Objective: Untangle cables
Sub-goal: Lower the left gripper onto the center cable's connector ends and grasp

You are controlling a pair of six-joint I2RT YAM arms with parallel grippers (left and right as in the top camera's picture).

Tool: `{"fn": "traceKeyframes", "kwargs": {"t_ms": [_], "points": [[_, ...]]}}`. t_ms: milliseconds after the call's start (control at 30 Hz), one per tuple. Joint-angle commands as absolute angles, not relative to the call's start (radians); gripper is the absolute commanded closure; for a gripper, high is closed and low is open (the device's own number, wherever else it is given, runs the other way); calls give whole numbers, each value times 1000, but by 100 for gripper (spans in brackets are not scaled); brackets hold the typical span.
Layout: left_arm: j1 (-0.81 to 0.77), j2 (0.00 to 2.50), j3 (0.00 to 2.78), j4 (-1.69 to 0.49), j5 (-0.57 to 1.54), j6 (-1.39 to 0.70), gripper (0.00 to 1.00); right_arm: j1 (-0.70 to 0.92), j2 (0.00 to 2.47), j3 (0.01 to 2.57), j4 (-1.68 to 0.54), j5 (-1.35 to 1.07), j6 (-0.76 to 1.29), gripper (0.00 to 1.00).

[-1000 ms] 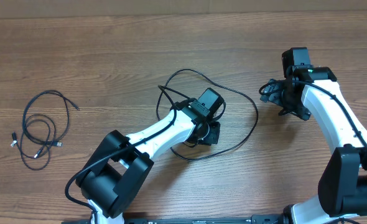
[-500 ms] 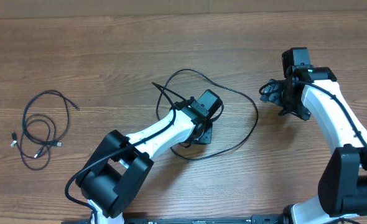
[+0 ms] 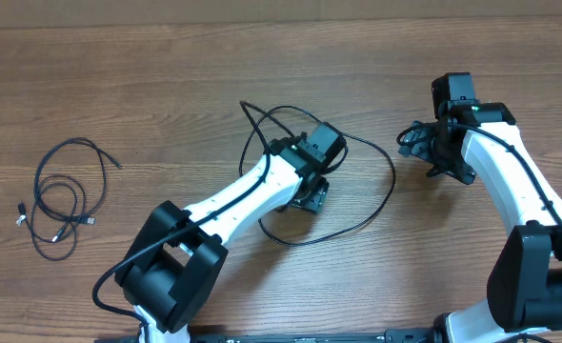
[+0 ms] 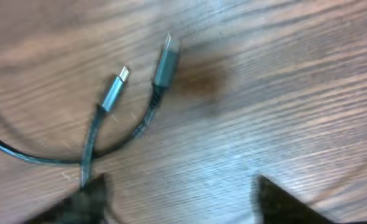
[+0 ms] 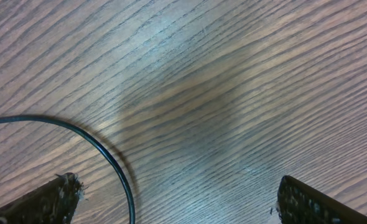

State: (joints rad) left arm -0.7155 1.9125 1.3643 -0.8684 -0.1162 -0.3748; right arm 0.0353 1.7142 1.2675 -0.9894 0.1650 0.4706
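Left gripper (image 4: 177,199) over the middle of the table (image 3: 167,76), spread wide, gripping nothing. At its 11 o'clock, two plug tips (image 4: 165,59) of the looped cable (image 3: 392,181). Right gripper (image 5: 174,199) at 3 o'clock, fully spread and empty, cable arc beside one finger (image 5: 40,199). Second cable (image 3: 62,200) coiled at 9 o'clock.

A brown wood-grain table (image 3: 167,86) fills nearly the whole overhead view, its grain running side to side, with a paler tan strip (image 3: 281,8) along the far edge and soft, even light leaving a faint sheen on the wood.
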Motion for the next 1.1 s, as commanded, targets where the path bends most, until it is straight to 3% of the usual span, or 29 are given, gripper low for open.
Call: {"fn": "traceKeyframes", "kwargs": {"t_ms": [0,200,300,600,667,767,800,900,967,1067], "points": [[-678,1913,1375,-880,-149,-183,11,38,1720,1262,-988,179,470,0],[-602,1921,1358,-903,-89,15,11,38,1720,1262,-988,179,470,0],[-561,1939,1357,-888,-30,85,21,38,1720,1262,-988,179,470,0],[-527,2046,1357,-878,25,188,28,38,1720,1262,-988,179,470,0],[-528,2069,1357,-893,7,192,36,38,1720,1262,-988,179,470,0],[-527,2100,1357,-935,11,233,56,38,1720,1262,-988,179,470,0],[-527,2114,1357,-954,18,241,68,38,1720,1262,-988,179,470,0],[-527,2132,1357,-967,72,240,85,38,1720,1262,-988,179,470,0],[-527,2136,1357,-968,114,240,94,38,1720,1262,-988,179,470,0],[-527,2137,1357,-950,195,213,96,38,1720,1262,-988,179,470,0]]}}
